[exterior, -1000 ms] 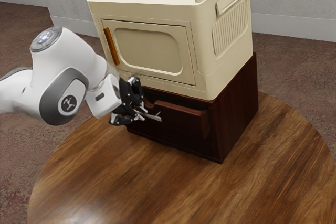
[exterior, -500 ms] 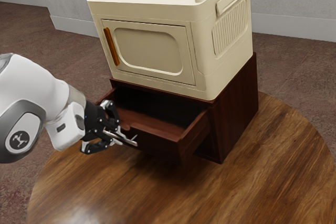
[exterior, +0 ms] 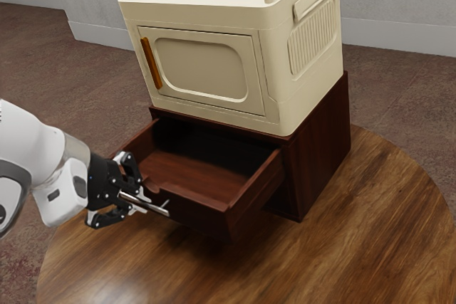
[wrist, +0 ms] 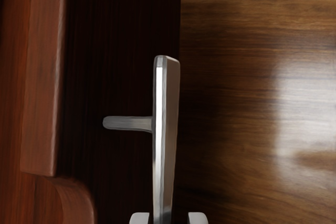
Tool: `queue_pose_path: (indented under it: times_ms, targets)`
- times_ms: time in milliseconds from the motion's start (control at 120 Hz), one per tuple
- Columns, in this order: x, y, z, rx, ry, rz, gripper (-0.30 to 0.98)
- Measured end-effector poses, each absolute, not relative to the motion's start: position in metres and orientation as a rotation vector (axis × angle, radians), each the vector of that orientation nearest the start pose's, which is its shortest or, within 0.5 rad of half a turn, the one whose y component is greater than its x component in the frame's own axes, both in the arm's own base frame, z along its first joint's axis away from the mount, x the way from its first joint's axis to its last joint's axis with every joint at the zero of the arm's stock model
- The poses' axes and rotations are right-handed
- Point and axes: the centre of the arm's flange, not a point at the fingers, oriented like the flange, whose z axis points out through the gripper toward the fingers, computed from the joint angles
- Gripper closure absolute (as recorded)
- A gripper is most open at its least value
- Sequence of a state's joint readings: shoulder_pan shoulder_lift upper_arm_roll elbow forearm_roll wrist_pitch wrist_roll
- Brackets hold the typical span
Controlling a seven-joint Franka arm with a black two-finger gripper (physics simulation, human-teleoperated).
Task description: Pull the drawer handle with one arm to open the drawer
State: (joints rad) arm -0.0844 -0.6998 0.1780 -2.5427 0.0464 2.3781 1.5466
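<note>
My gripper (exterior: 137,201) is at the drawer front in the exterior view, shut on the silver handle (exterior: 159,209). The dark red-brown drawer (exterior: 196,216) stands well out of its cabinet (exterior: 320,140), its inside exposed. At the wrist view's lower edge, the tips of the gripper (wrist: 168,218) lie on both sides of the handle bar (wrist: 167,103). One short post runs from the bar to the dark front of the drawer (wrist: 121,40); the grasped stretch is partly hidden.
A cream cabinet (exterior: 206,69) with an orange door handle (exterior: 151,63) and top rails sits on the drawer cabinet. Both stand on a round wooden table (exterior: 363,226), whose surface lies below the pulled-out drawer.
My hand has moved toward the exterior view's lower left, still at the handle. The drawer has come out with it, from slightly open to widely open; the cabinets have stayed put.
</note>
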Motion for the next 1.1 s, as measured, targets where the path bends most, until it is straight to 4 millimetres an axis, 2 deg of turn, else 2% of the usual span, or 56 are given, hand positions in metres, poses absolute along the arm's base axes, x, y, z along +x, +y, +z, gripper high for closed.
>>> queue_pose_path:
  times_ms: [225,358,408,467,575,608,650,733,833,975,1100]
  targets:
    - [0.382,0.046,0.551,-2.032,1.873,-0.579,0.6]
    - [0.382,0.044,0.561,-2.02,1.872,-0.586,0.55]
    - [0.381,0.044,0.572,-2.009,1.867,-0.596,0.53]
    - [0.38,0.044,0.594,-1.992,1.858,-0.613,0.52]
    - [0.383,0.038,0.656,-1.945,1.844,-0.656,0.5]
    - [0.389,0.036,0.674,-1.939,1.847,-0.656,0.49]
    - [0.406,0.034,0.694,-1.946,1.858,-0.635,0.47]
    - [0.446,0.033,0.712,-1.999,1.888,-0.549,0.41]
    - [0.482,0.038,0.712,-2.092,1.91,-0.432,0.32]
    - [0.51,0.046,0.702,-2.264,1.889,-0.279,0.17]
    - [0.511,0.054,0.707,-2.424,1.787,-0.178,0.1]
